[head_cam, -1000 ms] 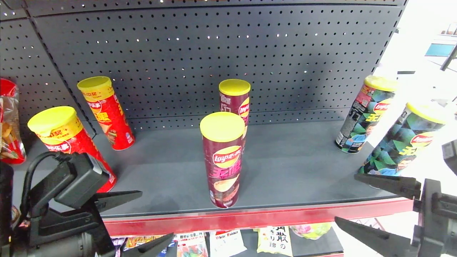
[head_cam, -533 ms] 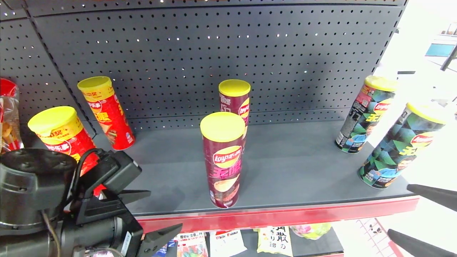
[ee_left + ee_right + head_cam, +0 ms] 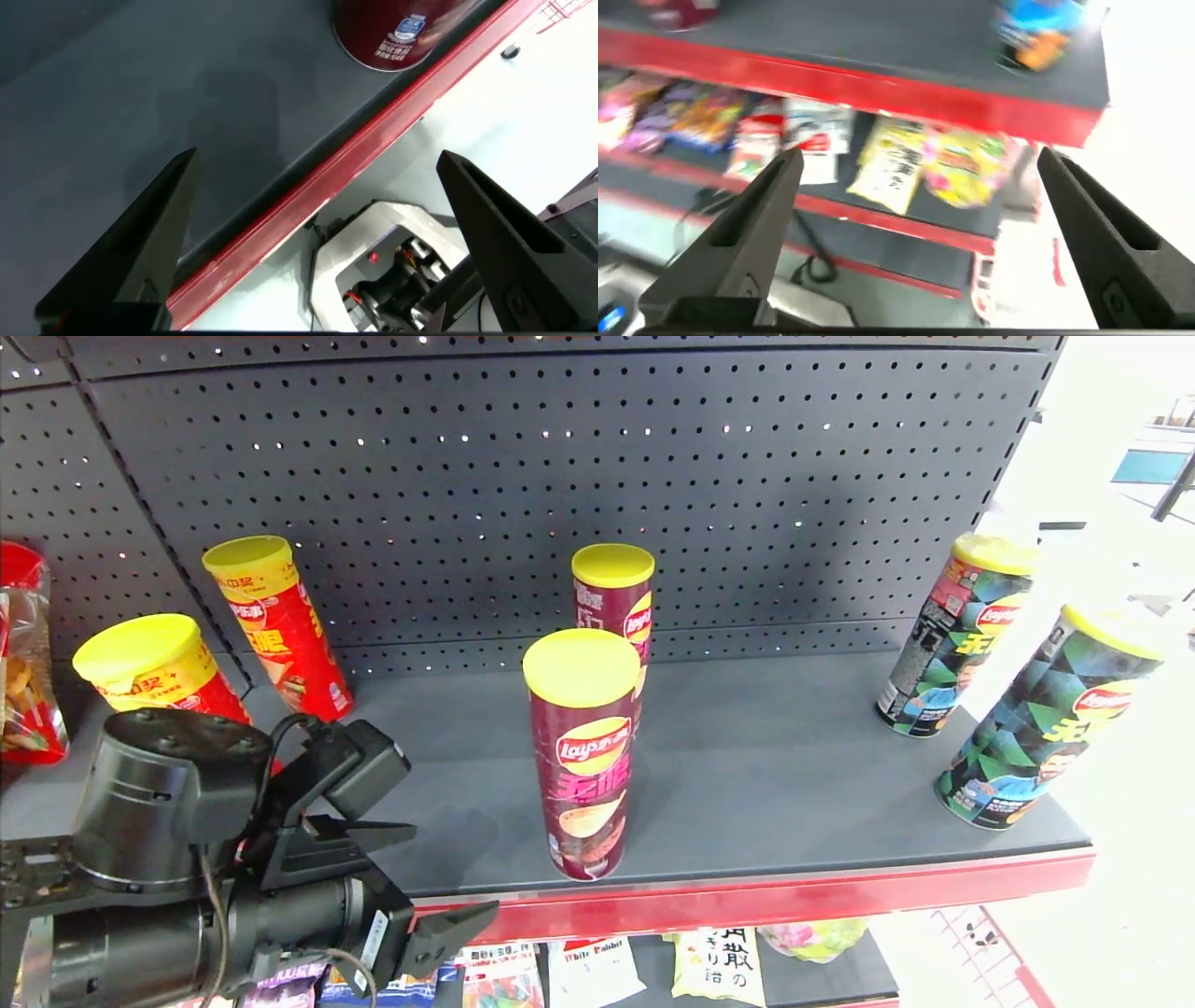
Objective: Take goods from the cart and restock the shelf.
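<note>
Chip cans stand on the dark shelf (image 3: 747, 775): two maroon ones (image 3: 581, 756) (image 3: 613, 597) in the middle, two red ones (image 3: 275, 630) (image 3: 154, 672) at the left, two dark patterned ones (image 3: 962, 635) (image 3: 1055, 719) at the right. My left gripper (image 3: 456, 868) is open and empty, low at the shelf's front edge, left of the front maroon can. In the left wrist view the left gripper (image 3: 318, 159) spans the red edge strip (image 3: 374, 131), with a can base (image 3: 402, 33) beyond. My right gripper (image 3: 920, 154) is open and empty, facing the lower shelf.
A red strip (image 3: 747, 896) runs along the shelf's front. Snack packets (image 3: 719, 966) (image 3: 906, 163) lie on the lower shelf. A red bag (image 3: 23, 653) hangs at the far left. Perforated back panel (image 3: 560, 476) closes the rear. Bare shelf lies between the maroon and patterned cans.
My left arm has swung right and forward along the shelf's front edge. The right gripper has dropped out of the head view at the lower right. The cans have not moved.
</note>
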### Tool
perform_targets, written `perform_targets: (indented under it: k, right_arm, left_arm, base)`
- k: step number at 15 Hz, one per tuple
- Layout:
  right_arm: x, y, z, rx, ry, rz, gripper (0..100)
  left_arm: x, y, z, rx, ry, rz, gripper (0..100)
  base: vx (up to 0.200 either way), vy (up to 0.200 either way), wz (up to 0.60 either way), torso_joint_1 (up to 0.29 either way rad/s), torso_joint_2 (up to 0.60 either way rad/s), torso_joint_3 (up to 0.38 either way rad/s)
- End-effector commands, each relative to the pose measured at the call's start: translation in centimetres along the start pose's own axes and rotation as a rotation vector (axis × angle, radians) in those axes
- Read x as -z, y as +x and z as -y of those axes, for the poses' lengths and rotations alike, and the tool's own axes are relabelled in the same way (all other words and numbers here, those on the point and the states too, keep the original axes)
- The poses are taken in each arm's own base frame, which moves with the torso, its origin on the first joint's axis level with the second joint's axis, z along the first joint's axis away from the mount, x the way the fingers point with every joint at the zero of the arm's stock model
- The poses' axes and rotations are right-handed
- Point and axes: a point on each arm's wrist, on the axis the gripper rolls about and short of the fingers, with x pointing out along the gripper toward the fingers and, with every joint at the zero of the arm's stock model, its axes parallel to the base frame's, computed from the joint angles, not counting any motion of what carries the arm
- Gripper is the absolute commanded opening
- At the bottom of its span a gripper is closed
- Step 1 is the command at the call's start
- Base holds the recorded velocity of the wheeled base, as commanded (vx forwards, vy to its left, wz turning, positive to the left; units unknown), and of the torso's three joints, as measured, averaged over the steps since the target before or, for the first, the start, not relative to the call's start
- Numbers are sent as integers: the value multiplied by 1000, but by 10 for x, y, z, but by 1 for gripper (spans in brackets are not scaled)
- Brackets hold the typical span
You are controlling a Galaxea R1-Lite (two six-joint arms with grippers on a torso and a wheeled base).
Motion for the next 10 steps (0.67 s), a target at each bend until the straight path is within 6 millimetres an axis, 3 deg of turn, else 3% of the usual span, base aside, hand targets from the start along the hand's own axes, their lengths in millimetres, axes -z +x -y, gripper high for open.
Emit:
perform_targets:
  k: [1, 3, 10]
  right_arm:
    - [20, -18, -4, 128, 37, 80, 100]
    - [29, -20, -6, 149, 40, 99, 100]
    - [34, -20, -6, 151, 41, 102, 100]
  left_arm:
    - [1, 5, -1, -1, -1, -20, 100]
    - [2, 11, -2, -6, -7, -39, 100]
    - [-13, 29, -5, -10, -10, -42, 100]
  base:
    - [0, 0, 0, 0, 0, 0]
    - [0, 0, 0, 0, 0, 0]
    - [0, 0, 0, 0, 0, 0]
